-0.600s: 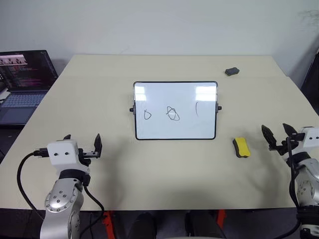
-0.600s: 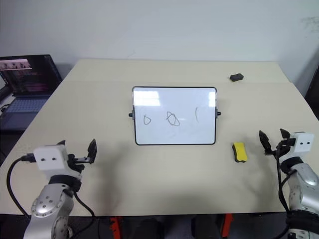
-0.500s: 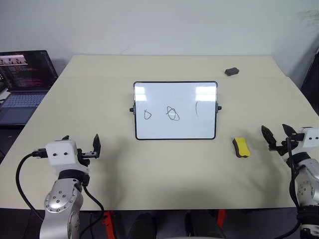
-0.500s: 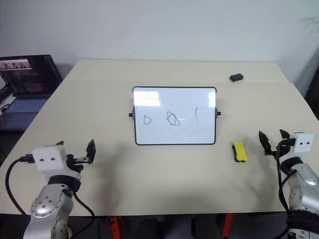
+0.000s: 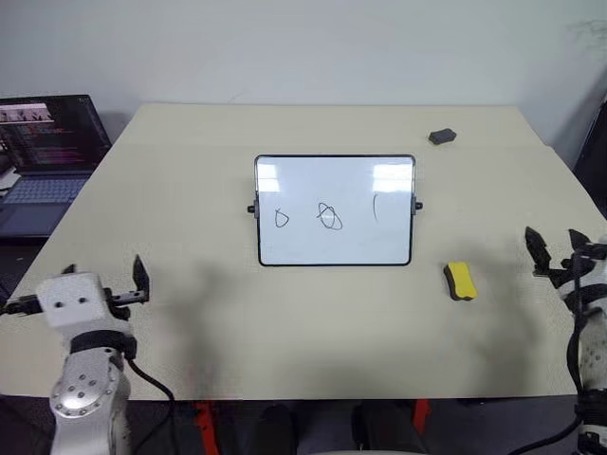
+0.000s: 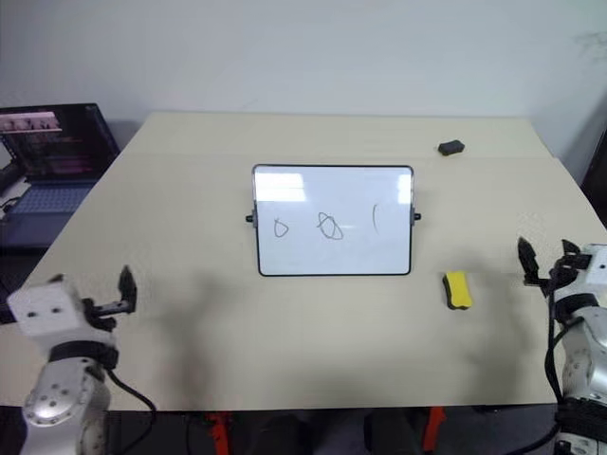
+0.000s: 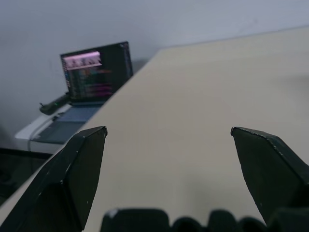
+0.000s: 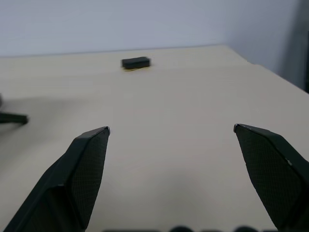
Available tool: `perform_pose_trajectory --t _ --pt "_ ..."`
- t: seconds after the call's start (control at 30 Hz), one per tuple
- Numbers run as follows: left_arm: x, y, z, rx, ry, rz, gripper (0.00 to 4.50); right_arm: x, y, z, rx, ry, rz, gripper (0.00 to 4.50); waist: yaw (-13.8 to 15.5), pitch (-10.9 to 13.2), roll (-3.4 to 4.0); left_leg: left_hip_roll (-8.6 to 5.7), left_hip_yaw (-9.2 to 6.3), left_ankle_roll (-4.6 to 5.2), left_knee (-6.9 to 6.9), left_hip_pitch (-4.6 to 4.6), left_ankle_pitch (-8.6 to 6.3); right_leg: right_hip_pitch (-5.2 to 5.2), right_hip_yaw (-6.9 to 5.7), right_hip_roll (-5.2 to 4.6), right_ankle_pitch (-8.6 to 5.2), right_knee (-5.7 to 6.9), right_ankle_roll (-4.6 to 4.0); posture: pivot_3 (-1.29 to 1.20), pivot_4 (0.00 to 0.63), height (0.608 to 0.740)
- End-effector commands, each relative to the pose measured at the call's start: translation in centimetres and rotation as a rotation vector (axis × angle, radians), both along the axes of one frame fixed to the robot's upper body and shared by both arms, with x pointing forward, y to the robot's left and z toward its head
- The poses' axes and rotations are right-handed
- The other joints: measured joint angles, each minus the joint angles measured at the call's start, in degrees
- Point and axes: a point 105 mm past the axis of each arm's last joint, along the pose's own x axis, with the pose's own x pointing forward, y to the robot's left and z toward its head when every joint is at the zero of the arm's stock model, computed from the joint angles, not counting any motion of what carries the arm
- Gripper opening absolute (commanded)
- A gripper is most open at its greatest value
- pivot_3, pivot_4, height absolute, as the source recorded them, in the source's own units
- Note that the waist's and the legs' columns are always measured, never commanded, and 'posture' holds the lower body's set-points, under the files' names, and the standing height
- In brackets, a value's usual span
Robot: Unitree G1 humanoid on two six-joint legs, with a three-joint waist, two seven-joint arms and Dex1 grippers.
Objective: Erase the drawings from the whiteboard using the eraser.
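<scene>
Left eye view: my right gripper (image 5: 557,250) and left gripper (image 5: 102,282) hang at the table (image 5: 313,322) edges, jaws wide and empty. The eraser (image 5: 459,281) lies inboard of my right jaws; beyond, the whiteboard (image 5: 335,209) carries the drawings (image 5: 327,216).

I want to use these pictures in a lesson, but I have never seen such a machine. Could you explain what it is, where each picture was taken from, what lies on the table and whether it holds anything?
It is a two-armed robot. Two pictures come from cameras in its head, looking down over a beige table. The other two come from cameras on its wrists, looking out between two black fingers. In the middle lies the whiteboard with the drawings, three small black doodles. The yellow eraser lies on the table beside the board's right near corner. A small dark lump sits far back on the right, and a laptop stands off the left edge. The left claw and right claw are both open and hold nothing.
</scene>
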Motion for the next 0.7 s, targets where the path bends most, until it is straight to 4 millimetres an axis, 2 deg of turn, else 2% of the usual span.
perform_pose_trajectory --t 0.03,0.1,0.23,0.37,0.47,0.6,0.7 --pt "1.2 -0.7 2.0 -0.024 -0.076 -0.089 4.5 -0.4 -0.2 0.8 -0.001 -0.015 -0.061 4.47 0.13 0.0 -0.01 0.0 -0.01 0.0 0.01 0.0 0.0 0.01 -0.02 0.0 0.0 0.03 0.0 0.0 0.15 0.74" --pt "2.7 -1.8 3.3 -0.01 -0.09 -0.193 4.5 -0.6 -0.1 1.3 0.016 -0.001 -0.092 4.47 0.35 0.01 0.01 -0.02 -0.03 -0.01 0.03 0.01 0.01 0.01 -0.03 0.0 0.0 0.08 0.0 0.0 0.15 0.74" --pt "5.2 -2.1 5.9 0.03 -0.12 -0.339 4.5 -1.6 2.7 3.5 -0.041 -0.051 0.006 4.47 0.21 0.03 0.08 -0.01 -0.09 -0.02 0.0 0.0 0.01 -0.01 -0.09 0.02 -0.01 0.1 -0.01 0.0 0.15 0.74" --pt "6.8 -5.3 9.5 0.055 -0.151 -0.597 4.5 -2.6 4.4 4.5 0.008 -0.09 0.063 4.47 0.02 0.1 -0.03 0.0 -0.13 -0.03 -0.01 -0.04 0.01 -0.02 -0.13 0.03 -0.05 0.07 0.03 0.0 0.15 0.74" --pt "6.9 -9.0 10.0 0.077 -0.089 -0.845 4.5 -2.9 4.7 3.7 0.05 -0.04 0.043 4.47 -0.11 0.12 -0.03 -0.02 -0.08 -0.03 0.0 -0.04 0.01 -0.02 -0.09 0.01 -0.05 0.04 0.04 0.0 0.15 0.74" --pt "5.9 -13.5 9.5 0.098 0.029 -1.142 4.5 -3.2 7.4 2.7 0.043 0.103 0.192 4.47 -0.05 0.2 0.05 -0.01 -0.11 -0.04 -0.02 -0.07 0.01 -0.07 -0.11 0.01 -0.1 0.07 0.02 0.0 0.15 0.74" --pt "4.9 -16.2 8.4 0.143 0.136 -1.341 4.5 -3.1 8.5 1.9 0.029 0.194 0.207 4.47 -0.2 0.22 0.06 0.0 -0.12 -0.03 -0.03 -0.06 0.01 -0.09 -0.11 0.04 -0.13 0.11 0.0 0.0 0.15 0.74"
